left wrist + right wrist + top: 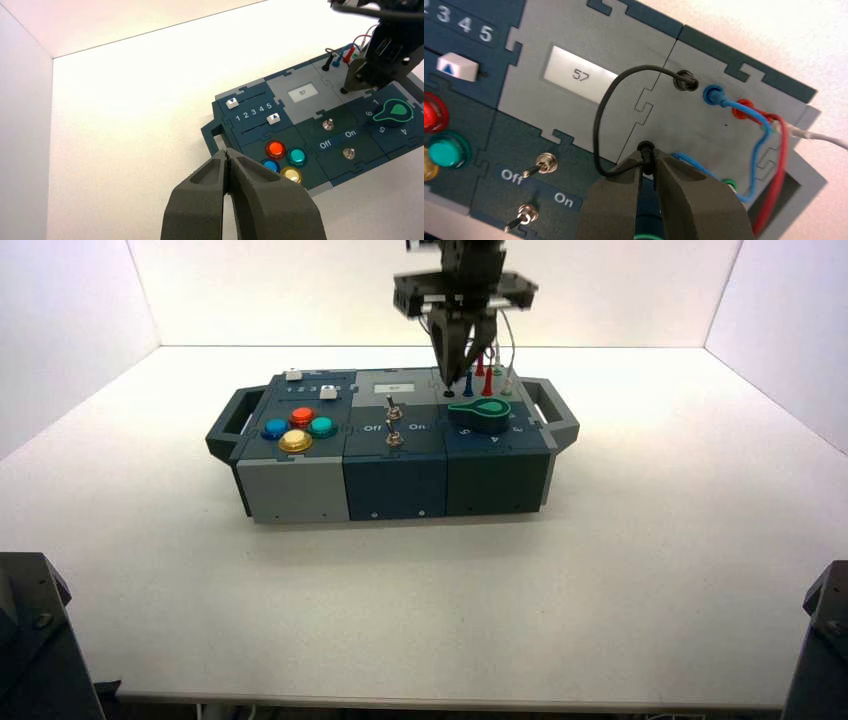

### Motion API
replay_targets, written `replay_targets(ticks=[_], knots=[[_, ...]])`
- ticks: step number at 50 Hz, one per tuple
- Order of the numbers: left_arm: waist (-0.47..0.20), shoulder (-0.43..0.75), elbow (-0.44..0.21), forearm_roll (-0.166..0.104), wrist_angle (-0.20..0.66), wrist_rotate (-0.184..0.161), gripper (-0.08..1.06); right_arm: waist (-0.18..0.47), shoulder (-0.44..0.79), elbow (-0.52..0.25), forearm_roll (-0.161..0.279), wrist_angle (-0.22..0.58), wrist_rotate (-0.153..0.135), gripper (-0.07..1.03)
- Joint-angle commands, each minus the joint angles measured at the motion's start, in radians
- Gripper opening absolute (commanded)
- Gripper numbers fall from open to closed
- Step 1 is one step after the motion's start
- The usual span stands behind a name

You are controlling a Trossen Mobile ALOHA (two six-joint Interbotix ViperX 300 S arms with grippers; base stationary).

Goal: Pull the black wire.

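Nearest to us, our left gripper waits parked, its tips pressed together, out to the side of the box where the buttons are. Beyond its tips in the left wrist view sit the red, blue, green and yellow buttons, and past those the two sliders.

Farther on, our right gripper is at work over the wire panel, pinching the near plug of the black wire. To its left stand the two metal switches, and on the near side of it is the green knob. The black wire bows out from between the fingertips, loops beside the display and runs to its other plug, seated in the panel beyond the gripper, at the back edge. Right of that far plug come the blue lead and the red lead, both apart from our grip.

We judge the step in hand to be gripping the plug for the pull. Next we should keep the pinch firm and draw straight up out of the socket, minding the blue lead close beside the fingers.
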Motion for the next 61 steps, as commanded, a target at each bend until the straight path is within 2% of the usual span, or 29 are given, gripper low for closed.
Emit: replay_targets(ticks=[1, 17, 24, 30, 39, 50, 54, 61], knots=[[0.011, 0.003, -0.028, 0.0, -0.011, 0.005, -0.03, 0.002, -0.066, -0.048, -0.008, -0.002, -0.002, -0.02], [0.012, 0.005, -0.028, 0.0, -0.011, 0.005, -0.03, 0.002, -0.063, -0.081, -0.02, 0.017, -0.006, -0.02], [0.012, 0.006, -0.028, 0.0, -0.017, 0.005, -0.03, 0.002, -0.069, -0.097, -0.044, 0.017, -0.006, -0.02], [0.011, 0.005, -0.026, 0.002, -0.031, 0.005, -0.03, 0.002, -0.06, -0.103, -0.054, 0.017, -0.021, 0.09], [0.012, 0.003, -0.018, 0.0, -0.032, 0.0, -0.03, 0.003, -0.051, -0.103, -0.052, 0.012, -0.057, 0.14], [0.012, -0.005, -0.009, -0.003, -0.032, -0.002, -0.03, 0.005, -0.052, -0.112, -0.052, 0.012, -0.071, 0.21], [0.011, -0.012, -0.009, -0.002, -0.032, -0.002, -0.03, 0.006, -0.054, -0.117, -0.054, 0.012, -0.08, 0.21], [0.011, -0.025, -0.008, -0.003, -0.032, -0.002, -0.03, 0.006, -0.054, -0.123, -0.051, 0.012, -0.08, 0.21]])
